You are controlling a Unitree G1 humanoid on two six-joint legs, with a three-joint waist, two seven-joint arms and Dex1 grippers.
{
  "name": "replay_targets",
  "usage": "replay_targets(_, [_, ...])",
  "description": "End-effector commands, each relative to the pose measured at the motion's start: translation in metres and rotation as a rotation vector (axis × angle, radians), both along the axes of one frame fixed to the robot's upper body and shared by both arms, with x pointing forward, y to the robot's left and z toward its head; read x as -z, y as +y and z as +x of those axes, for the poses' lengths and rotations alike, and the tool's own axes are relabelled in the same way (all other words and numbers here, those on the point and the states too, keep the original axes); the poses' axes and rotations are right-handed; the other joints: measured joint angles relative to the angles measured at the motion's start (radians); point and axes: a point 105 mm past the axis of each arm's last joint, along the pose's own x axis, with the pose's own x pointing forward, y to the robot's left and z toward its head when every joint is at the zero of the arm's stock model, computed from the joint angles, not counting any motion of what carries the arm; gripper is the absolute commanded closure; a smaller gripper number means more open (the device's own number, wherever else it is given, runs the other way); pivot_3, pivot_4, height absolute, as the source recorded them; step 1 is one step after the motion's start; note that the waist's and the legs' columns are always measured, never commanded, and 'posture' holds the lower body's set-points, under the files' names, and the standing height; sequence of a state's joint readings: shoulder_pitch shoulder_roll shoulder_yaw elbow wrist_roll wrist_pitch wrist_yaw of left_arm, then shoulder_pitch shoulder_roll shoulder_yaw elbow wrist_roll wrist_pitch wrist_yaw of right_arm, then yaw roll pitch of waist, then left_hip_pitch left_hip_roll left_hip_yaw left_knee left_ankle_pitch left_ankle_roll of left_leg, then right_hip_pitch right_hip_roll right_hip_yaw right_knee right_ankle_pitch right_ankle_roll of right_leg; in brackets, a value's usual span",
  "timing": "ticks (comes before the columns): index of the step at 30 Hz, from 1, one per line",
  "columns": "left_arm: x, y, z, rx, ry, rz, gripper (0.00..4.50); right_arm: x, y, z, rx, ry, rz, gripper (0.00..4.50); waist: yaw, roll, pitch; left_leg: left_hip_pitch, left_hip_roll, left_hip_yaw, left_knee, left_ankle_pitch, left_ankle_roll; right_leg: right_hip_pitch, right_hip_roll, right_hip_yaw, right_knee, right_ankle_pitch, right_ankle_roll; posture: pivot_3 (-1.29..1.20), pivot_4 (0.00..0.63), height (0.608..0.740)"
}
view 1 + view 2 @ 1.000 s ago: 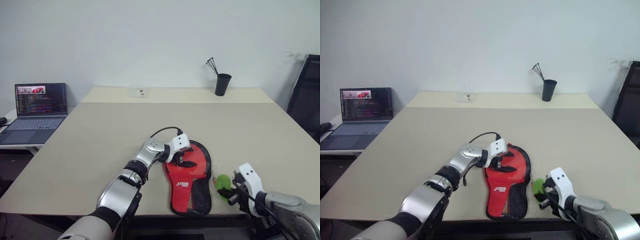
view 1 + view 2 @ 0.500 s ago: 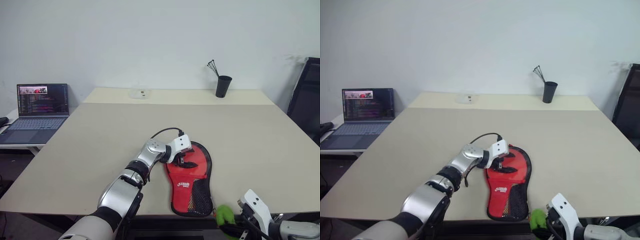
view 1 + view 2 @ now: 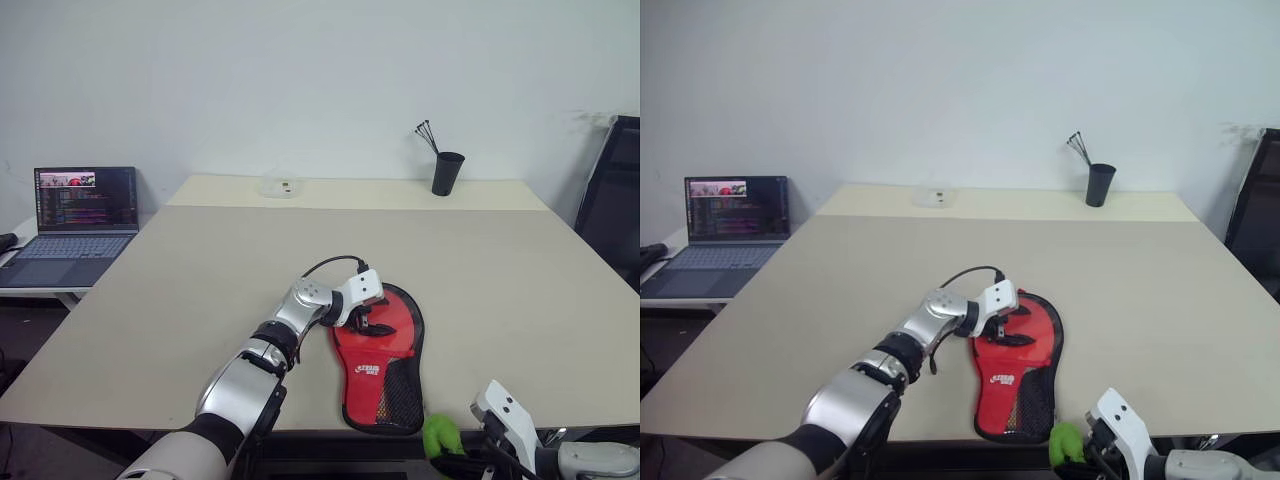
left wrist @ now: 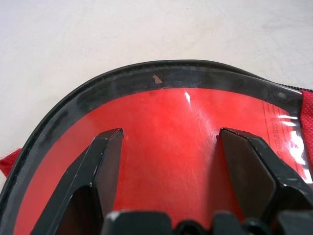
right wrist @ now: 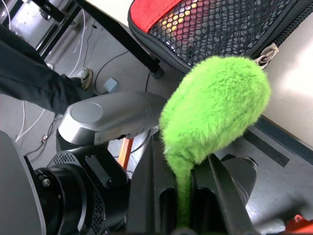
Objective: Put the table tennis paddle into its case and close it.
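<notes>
Case lies at the table's near edge, paddle's red face inside. Left gripper presses it, jaws spread. Right gripper, jaws clamped on green zipper pull (zip's state unclear).

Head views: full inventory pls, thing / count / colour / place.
case: 1, red with black mesh pocket, near table edge
green fuzzy zip pull: 1, bright green, off the case's near end, pinched by right gripper
table: 1, beige
black cup: 1, holds thin sticks, far right of table
small clear item: 1, far edge of table
laptop: 1, screen lit, side desk at left
left gripper: fingers spread, on the case's rounded end
right gripper: shut on the pull's stem
</notes>
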State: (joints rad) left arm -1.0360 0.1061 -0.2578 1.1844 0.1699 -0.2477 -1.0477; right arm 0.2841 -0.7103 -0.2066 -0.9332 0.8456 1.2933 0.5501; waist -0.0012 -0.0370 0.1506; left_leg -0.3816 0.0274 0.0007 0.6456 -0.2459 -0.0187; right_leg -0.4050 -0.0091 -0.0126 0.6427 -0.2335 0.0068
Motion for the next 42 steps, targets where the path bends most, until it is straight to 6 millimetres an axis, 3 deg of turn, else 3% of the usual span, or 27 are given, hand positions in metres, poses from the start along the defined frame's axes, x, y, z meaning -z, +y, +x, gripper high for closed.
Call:
replay_targets(1, [0.035,0.008,-0.012,0.005,0.081,0.121,1.08,-0.009,0.006,-0.008,-0.077,0.003,0.044,3.93,0.0,0.0,0.0,0.0,0.0,0.0,0.0,0.0,0.0,0.0,0.0,0.0,0.0,0.0,0.0,0.0,0.15,0.74])
replay_targets(2, [0.034,0.007,-0.012,0.006,0.081,0.119,1.08,-0.012,0.007,-0.01,-0.106,0.0,0.054,3.76,0.0,0.0,0.0,0.0,0.0,0.0,0.0,0.0,0.0,0.0,-0.001,0.0,0.0,0.0,0.0,0.0,0.15,0.74])
replay_targets(8, [0.034,0.002,-0.013,0.013,0.083,0.104,1.08,-0.031,0.01,-0.014,-0.221,-0.034,0.089,1.68,0.0,-0.001,0.0,0.0,0.0,0.0,0.0,0.0,0.0,0.0,-0.002,-0.001,0.0,0.0,0.0,0.0,0.15,0.74])
replay_targets(11, [0.032,0.0,-0.013,0.012,0.086,0.087,1.08,-0.041,0.007,-0.005,-0.228,-0.074,0.1,1.68,0.001,-0.001,0.001,0.0,0.0,0.0,0.0,0.0,0.0,0.0,-0.004,-0.001,-0.001,0.0,0.001,0.0,0.15,0.74])
replay_targets(15, [0.02,0.0,-0.011,0.026,0.049,0.052,1.08,-0.072,-0.016,0.061,-0.073,-0.347,0.102,1.68,-0.001,-0.002,0.001,0.0,-0.001,0.001,0.0,0.0,0.0,0.0,-0.006,-0.001,-0.001,0.0,0.001,0.0,0.15,0.74])
replay_targets(18, [-0.002,0.007,-0.007,0.051,0.015,-0.012,1.08,-0.085,-0.033,0.108,0.046,-0.499,0.096,1.68,-0.001,-0.004,0.004,-0.001,-0.002,0.002,0.0,0.0,0.0,0.0,-0.007,-0.001,-0.002,-0.001,0.001,0.0,0.15,0.74])
replay_targets(21, [-0.024,0.022,-0.003,0.034,-0.008,-0.088,1.08,-0.083,-0.038,0.133,0.066,-0.579,0.088,1.68,-0.005,-0.003,0.007,-0.004,-0.001,0.002,-0.001,0.0,0.0,-0.004,-0.006,0.0,-0.002,0.0,0.003,0.0,0.15,0.74])
replay_targets(23, [-0.038,0.035,-0.003,0.013,-0.012,-0.142,1.08,-0.076,-0.037,0.144,0.056,-0.606,0.092,1.68,-0.008,-0.002,0.009,-0.009,-0.001,0.002,-0.002,-0.001,0.001,-0.009,-0.003,0.001,0.0,-0.002,0.003,0.0,0.15,0.74])
replay_targets(26, [-0.056,0.071,-0.011,-0.055,-0.031,-0.216,1.08,-0.066,-0.034,0.163,0.046,-0.623,0.105,1.68,-0.016,0.003,0.015,-0.018,0.001,0.002,0.0,-0.001,0.002,-0.018,0.003,0.003,0.002,-0.001,0.003,0.0,0.15,0.74])
replay_targets(30, [-0.063,0.101,-0.027,-0.181,-0.042,-0.254,1.08,-0.065,-0.049,0.188,0.109,-0.646,0.129,1.68,-0.021,0.008,0.021,-0.017,0.002,0.001,0.0,-0.001,0.002,-0.019,0.004,0.003,0.004,-0.002,0.002,0.0,0.15,0.74])
replay_targets(36, [-0.066,0.131,-0.051,-0.353,-0.063,-0.276,1.08,-0.059,-0.076,0.206,0.107,-0.642,0.086,1.68,-0.014,0.008,0.022,-0.016,0.002,0.001,0.001,-0.001,0.002,-0.017,0.0,0.004,0.004,-0.001,0.002,0.0,0.15,0.74])
replay_targets(42, [-0.065,0.14,-0.049,-0.445,-0.097,-0.267,1.08,-0.07,-0.104,0.208,0.097,-0.646,0.012,1.68,-0.003,0.009,0.023,-0.016,0.001,0.004,0.001,-0.001,0.002,-0.016,-0.003,0.004,0.005,-0.001,0.002,0.0,0.15,0.74])
